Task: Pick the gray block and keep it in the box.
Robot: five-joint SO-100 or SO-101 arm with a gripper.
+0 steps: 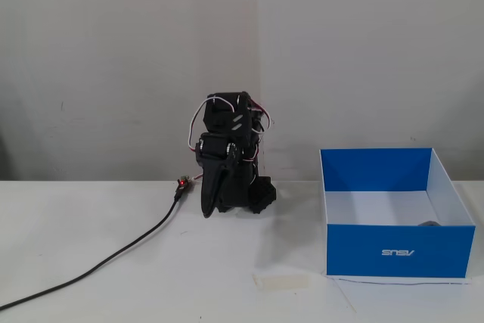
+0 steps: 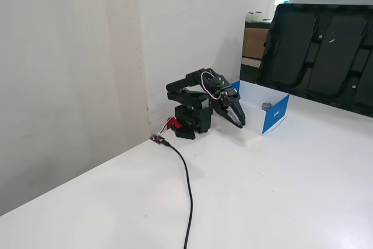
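The blue box (image 1: 363, 251) stands on the white table at the right, with a white logo on its front; it also shows in the other fixed view (image 2: 275, 114). The gray block (image 1: 429, 223) lies inside the box against its front wall, mostly hidden by that wall, and it peeks over the rim in the other fixed view (image 2: 266, 106). The black arm is folded down over its base, left of the box. My gripper (image 1: 208, 212) points down at the table, shut and empty, apart from the box (image 2: 239, 123).
A pale strip of tape (image 1: 281, 281) lies on the table in front of the arm. A black cable (image 1: 113, 255) runs from the arm's base to the front left (image 2: 187, 185). A wall stands right behind the arm. A black tray (image 2: 326, 56) leans behind the box.
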